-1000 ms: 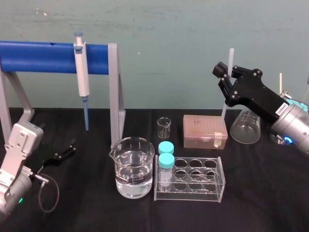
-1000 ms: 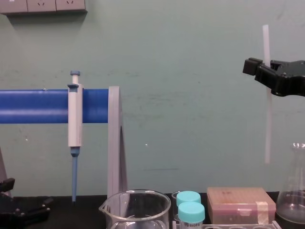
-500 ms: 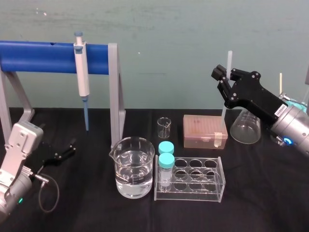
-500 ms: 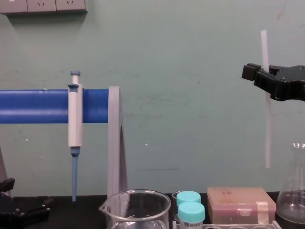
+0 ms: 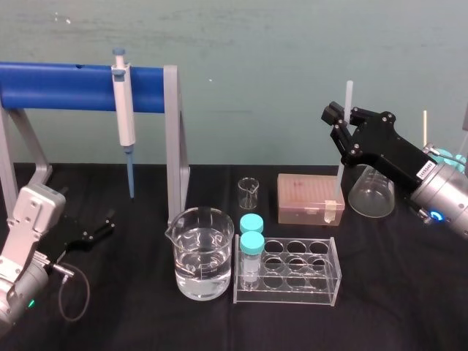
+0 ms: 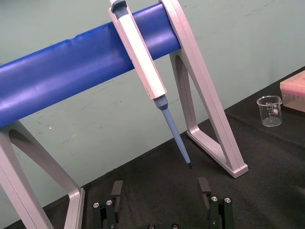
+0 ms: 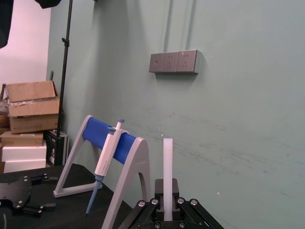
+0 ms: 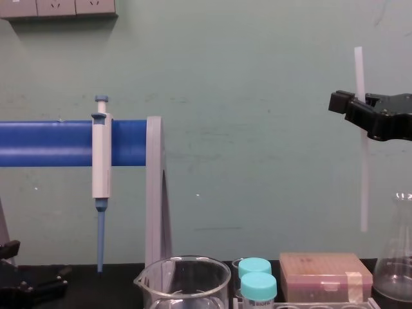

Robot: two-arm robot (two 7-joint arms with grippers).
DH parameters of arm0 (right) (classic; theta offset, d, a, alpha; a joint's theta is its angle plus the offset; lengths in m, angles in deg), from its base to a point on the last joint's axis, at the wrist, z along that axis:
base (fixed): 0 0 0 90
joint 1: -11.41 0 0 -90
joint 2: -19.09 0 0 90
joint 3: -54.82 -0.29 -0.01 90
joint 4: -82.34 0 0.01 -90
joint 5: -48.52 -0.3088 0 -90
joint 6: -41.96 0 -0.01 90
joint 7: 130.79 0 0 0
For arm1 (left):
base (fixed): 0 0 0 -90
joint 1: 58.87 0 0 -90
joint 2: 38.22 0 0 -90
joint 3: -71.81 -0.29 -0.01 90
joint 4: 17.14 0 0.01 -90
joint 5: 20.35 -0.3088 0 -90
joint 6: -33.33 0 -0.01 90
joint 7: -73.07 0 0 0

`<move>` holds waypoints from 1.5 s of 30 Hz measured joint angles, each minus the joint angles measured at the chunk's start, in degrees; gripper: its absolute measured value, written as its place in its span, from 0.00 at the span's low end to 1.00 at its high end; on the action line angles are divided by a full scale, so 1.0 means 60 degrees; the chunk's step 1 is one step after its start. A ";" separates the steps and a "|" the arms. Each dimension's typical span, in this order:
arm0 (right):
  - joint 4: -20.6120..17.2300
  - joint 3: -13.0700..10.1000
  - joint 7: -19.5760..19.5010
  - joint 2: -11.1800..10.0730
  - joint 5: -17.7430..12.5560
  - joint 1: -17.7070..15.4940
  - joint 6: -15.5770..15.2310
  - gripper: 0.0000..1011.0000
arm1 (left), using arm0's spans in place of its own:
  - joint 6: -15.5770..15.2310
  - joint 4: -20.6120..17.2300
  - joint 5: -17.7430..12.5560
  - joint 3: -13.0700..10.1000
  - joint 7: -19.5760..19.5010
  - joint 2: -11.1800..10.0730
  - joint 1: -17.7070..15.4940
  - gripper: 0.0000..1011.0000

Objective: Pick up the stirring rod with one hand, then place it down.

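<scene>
The stirring rod [image 5: 340,174] is a thin translucent white stick held upright in the air, above the right end of the pink tip box [image 5: 310,197]. My right gripper [image 5: 336,119] is shut on its upper part. From the chest the rod [image 8: 364,183] hangs below the black right gripper [image 8: 351,107], its lower end well above the box. In the right wrist view the rod [image 7: 167,167] rises from between the right gripper's [image 7: 167,210] jaws. My left gripper [image 5: 99,229] rests low at the table's left, fingers [image 6: 116,191] spread apart with nothing between them.
A white pipette [image 5: 124,110] hangs on the blue-barred stand [image 5: 66,86] at the left. A beaker of water [image 5: 203,252], a small beaker [image 5: 248,192], a clear tube rack [image 5: 292,272] with two teal-capped tubes and a conical flask [image 5: 371,191] stand on the black table.
My right gripper has come down slightly with the rod still upright in it. The left arm has not moved.
</scene>
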 joint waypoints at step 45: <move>-0.0090 0.0057 0.0035 -0.0074 -0.0134 -0.0134 -0.0098 0.06 | 0.0000 0.0000 0.0000 0.0000 0.0000 0.0000 0.0001 0.99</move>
